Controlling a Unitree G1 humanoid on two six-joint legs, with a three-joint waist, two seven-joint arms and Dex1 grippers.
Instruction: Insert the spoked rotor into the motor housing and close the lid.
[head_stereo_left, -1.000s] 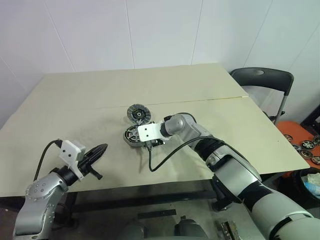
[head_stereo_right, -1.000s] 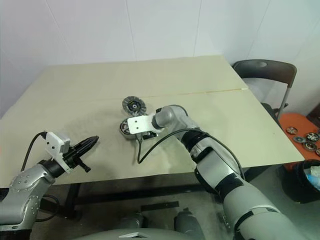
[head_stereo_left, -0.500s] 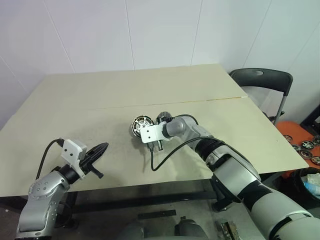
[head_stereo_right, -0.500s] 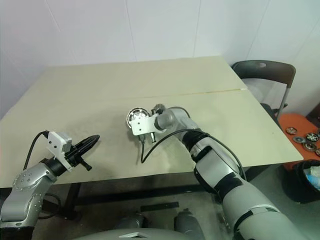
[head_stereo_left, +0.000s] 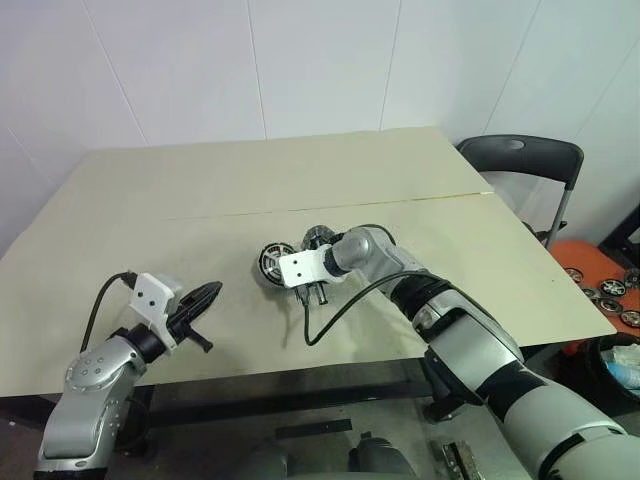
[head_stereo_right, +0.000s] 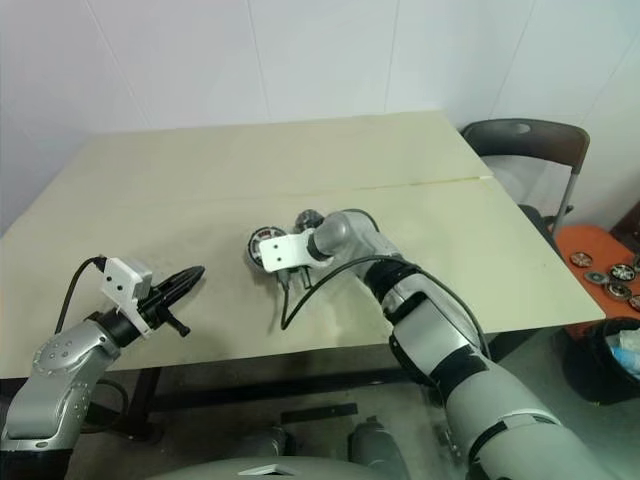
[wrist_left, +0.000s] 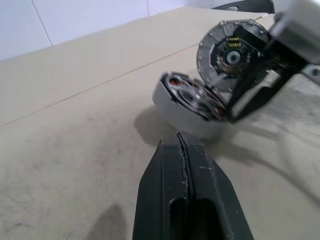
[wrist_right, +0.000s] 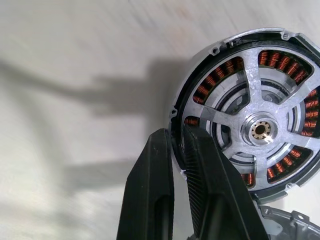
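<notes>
One motor housing (wrist_right: 250, 130) is being pinched by its rim in the right gripper (wrist_right: 177, 150) and tilted up off the table (head_stereo_left: 150, 200).

The lid (wrist_left: 230, 55) is being propped just behind it; the left gripper (wrist_left: 182, 165) is being kept clenched, empty, well apart, presumably leaving room.

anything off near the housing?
Yes. The housing is tipped up on one edge instead of lying flat, with the right hand pinching its rim. The lid stands nearly upright just behind it.

motor housing (wrist_right: 252, 131) bare metal w/ copper windings, matt table (head_stereo_left: 200, 190)
</notes>
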